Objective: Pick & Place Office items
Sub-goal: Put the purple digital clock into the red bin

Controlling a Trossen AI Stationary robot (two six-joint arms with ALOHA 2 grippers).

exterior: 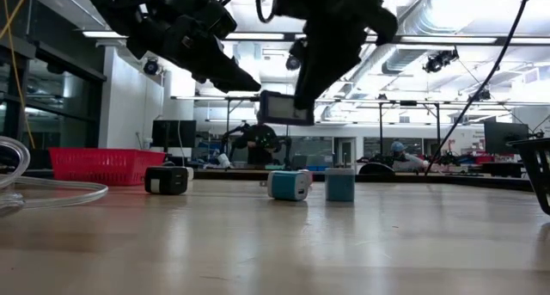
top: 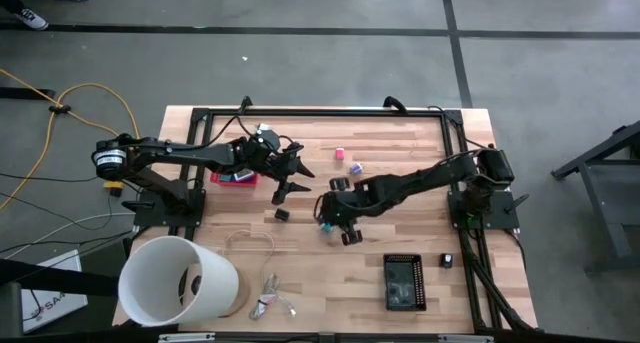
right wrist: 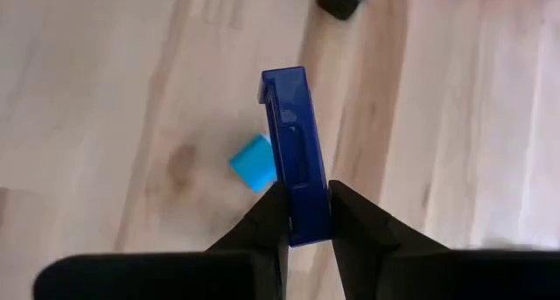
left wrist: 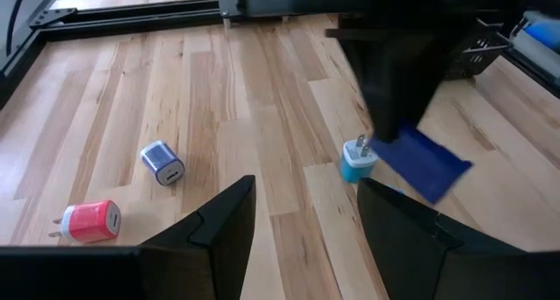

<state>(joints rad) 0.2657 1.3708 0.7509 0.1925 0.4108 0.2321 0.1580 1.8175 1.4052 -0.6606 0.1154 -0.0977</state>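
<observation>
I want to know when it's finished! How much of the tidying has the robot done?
Hardly any looks done yet. In hand: the right pincer is shut on a flat blue piece, lifted above the table. The left pincer is open and empty. Left lying out: a teal plug, a pink plug, a blue-and-white plug and a black block. What's in the red basket I can't see.

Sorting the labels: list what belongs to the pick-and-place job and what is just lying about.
Job: blue block held by right gripper; teal charger; pink charger; purple charger; red basket.
Lying about: white tub; wire loop.
</observation>
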